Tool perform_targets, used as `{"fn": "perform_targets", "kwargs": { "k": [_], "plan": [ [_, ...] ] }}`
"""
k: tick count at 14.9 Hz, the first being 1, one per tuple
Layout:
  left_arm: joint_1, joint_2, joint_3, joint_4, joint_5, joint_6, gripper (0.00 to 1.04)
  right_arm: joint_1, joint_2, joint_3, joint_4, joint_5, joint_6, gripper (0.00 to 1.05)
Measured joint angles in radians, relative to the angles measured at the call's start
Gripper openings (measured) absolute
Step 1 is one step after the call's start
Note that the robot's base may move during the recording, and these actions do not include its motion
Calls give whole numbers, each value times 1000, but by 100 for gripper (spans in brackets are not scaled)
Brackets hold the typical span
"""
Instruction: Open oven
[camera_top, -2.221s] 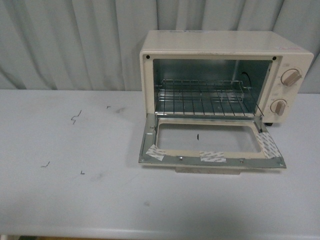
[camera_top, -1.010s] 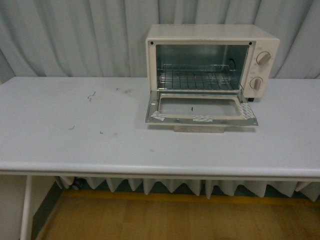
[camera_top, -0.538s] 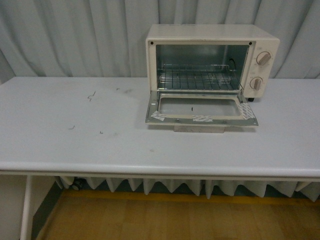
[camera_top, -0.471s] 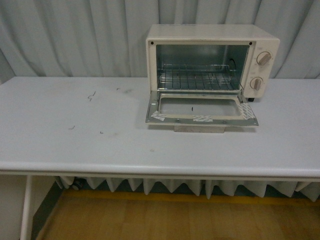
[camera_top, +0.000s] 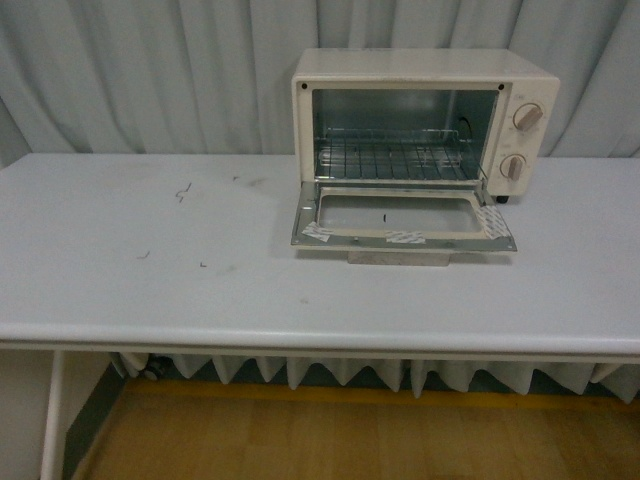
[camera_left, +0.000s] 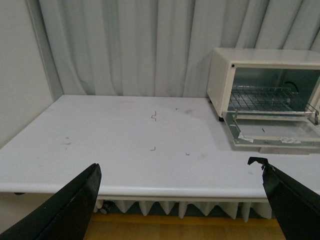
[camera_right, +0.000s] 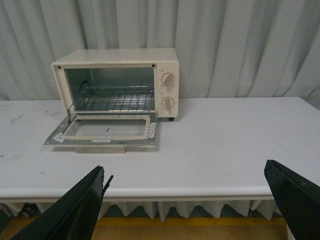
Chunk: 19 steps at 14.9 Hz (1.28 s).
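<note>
Standing open-doored on the white table (camera_top: 200, 290) before grey curtains (camera_top: 150, 70), the oven (camera_top: 420, 110); both hands (camera_left: 180, 200) (camera_right: 190, 200) apparently spread wide.

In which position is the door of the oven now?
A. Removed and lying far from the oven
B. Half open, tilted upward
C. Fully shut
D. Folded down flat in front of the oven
D: the door is folded down in front of the oven, so the wire rack inside is exposed.
</note>
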Motion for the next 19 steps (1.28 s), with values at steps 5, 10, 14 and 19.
{"fn": "perform_targets", "kwargs": {
  "k": [5, 10, 14, 19],
  "plan": [
    [0, 0, 0, 2, 0, 0, 98, 0, 0, 0, 2, 0, 0, 98],
    [0, 0, 0, 0, 0, 0, 98, 0, 0, 0, 0, -1, 0, 98],
    [0, 0, 0, -1, 0, 0, 98, 0, 0, 0, -1, 0, 0, 98],
    [0, 0, 0, 0, 0, 0, 98, 0, 0, 0, 0, -2, 0, 98]
  ]
}}
